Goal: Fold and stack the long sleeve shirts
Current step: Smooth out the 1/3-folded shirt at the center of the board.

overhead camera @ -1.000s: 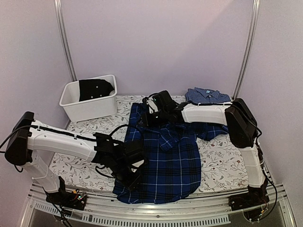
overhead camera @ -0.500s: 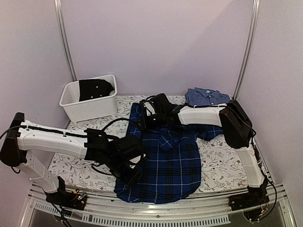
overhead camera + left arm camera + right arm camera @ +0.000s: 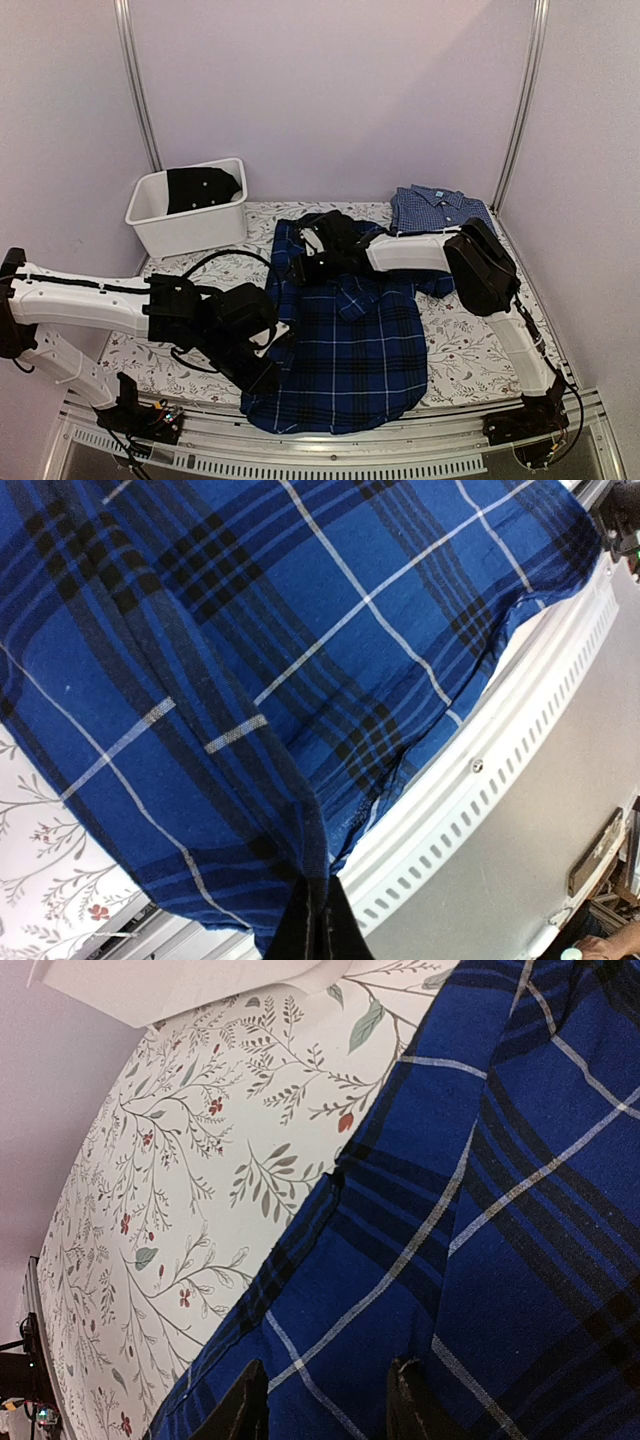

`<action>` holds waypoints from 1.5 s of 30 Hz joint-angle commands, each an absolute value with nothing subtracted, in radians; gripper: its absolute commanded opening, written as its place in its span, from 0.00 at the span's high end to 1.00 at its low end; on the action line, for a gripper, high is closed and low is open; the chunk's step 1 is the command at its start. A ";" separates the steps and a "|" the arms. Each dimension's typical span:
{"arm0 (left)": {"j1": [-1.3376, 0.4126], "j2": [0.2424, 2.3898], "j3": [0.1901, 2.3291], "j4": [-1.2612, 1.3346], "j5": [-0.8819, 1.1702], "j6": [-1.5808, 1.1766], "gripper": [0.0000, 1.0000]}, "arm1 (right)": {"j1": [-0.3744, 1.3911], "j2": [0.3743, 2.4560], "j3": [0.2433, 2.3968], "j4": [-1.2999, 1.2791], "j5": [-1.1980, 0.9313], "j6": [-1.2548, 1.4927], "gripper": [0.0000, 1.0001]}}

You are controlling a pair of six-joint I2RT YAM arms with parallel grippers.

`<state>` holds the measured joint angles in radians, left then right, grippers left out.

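On the floral table (image 3: 460,340), the plaid shirt (image 3: 350,335) is lying spread flat, its hem overhanging the near rail (image 3: 470,790). The left gripper (image 3: 314,928) is pinching the hem's lower-left corner, fingers closed on cloth. The right gripper (image 3: 325,1400) is sitting over the upper-left edge, jaws apart, clamping nothing. The lighter checked shirt (image 3: 440,208) is lying folded at far right. Risk: with one corner held, any pull is likely dragging the shirt askew or off the edge.
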<state>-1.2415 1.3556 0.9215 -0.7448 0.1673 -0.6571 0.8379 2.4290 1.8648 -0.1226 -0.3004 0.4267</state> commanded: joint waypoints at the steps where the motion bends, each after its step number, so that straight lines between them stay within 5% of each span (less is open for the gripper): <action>1: -1.234 1.340 0.902 -0.705 0.210 -0.651 1.00 | 0.840 2.477 1.898 -0.166 -0.256 0.421 0.61; 11: -1.178 1.336 0.891 -0.636 0.281 -0.610 0.61 | 0.824 2.446 1.927 -0.284 -0.163 0.409 0.60; 26: -0.757 1.455 0.966 -0.364 0.268 -0.580 0.70 | 0.828 2.150 1.812 -0.332 -0.057 0.347 0.53; 45: -0.635 1.942 1.168 -0.219 0.289 -0.546 0.75 | 0.747 1.948 1.554 -0.448 0.095 0.131 0.38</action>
<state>-0.6506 1.9270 1.1332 -0.2443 0.2729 -0.5697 0.8066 1.9774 1.5974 -0.4179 0.0776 0.1787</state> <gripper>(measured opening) 0.249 0.622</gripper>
